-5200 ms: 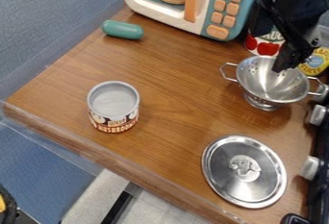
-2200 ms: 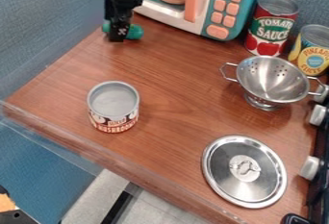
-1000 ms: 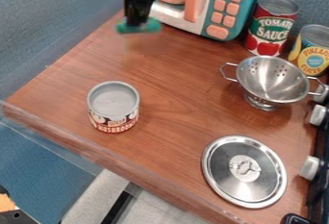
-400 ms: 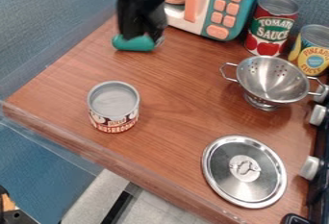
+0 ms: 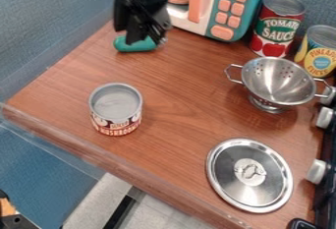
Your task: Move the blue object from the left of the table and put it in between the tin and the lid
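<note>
Blue object (image 5: 133, 48) sits nearer the camera and a bit further right than in the oldest frame; fingers (image 5: 142, 35) were over by the colander then, now above the object. Against the latest earlier frame, object almost unchanged, fingers slightly altered in pose.

Object: lying on its side, near the far left edge of the tabletop (image 5: 177, 107). Fingers come down over its far side and hide part of it; rounded left end and near side visible. Contact: cannot tell. Finger state, wide, narrow or gripping: open, not gripping; how wide, cannot tell.

Outward: toy microwave (image 5: 226, 9) just beyond and to the right, upright. Tin (image 5: 116, 106) upright, on the camera side of the object, well apart. Lid (image 5: 230, 179) flat, near right corner; gap between tin and lid does not hold the object. Colander (image 5: 279, 88) upright on its base, right side. Behind it, red can (image 5: 277, 29) and yellow can (image 5: 320, 53), both upright. White knobs (image 5: 317, 171) along the right edge.
</note>
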Controlling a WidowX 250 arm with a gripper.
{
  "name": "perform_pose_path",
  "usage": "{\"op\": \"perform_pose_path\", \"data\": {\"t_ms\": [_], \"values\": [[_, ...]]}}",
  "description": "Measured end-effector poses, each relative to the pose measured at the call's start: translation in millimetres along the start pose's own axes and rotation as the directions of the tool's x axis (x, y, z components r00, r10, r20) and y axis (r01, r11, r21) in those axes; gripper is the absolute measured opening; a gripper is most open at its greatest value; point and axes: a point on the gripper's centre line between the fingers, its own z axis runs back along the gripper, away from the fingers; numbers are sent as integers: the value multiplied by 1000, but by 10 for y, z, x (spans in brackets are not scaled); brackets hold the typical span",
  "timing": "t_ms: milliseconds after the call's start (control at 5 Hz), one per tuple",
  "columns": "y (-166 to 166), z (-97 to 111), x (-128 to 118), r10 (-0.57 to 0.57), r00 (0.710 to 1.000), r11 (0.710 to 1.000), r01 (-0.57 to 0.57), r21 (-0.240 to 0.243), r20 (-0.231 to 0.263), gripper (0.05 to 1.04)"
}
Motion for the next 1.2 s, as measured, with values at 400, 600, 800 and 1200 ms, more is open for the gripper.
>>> {"op": "perform_pose_path", "data": {"t_ms": [400, 600, 800, 1200], "values": [[339, -486, 458, -74, 996, 996, 72, -45, -48, 996], [381, -740, 617, -104, 992, 991, 97, -92, -75, 1003], [372, -966, 700, -158, 983, 982, 147, -122, -95, 1001], [250, -1119, 707, -197, 976, 972, 181, -150, -97, 952]]}}
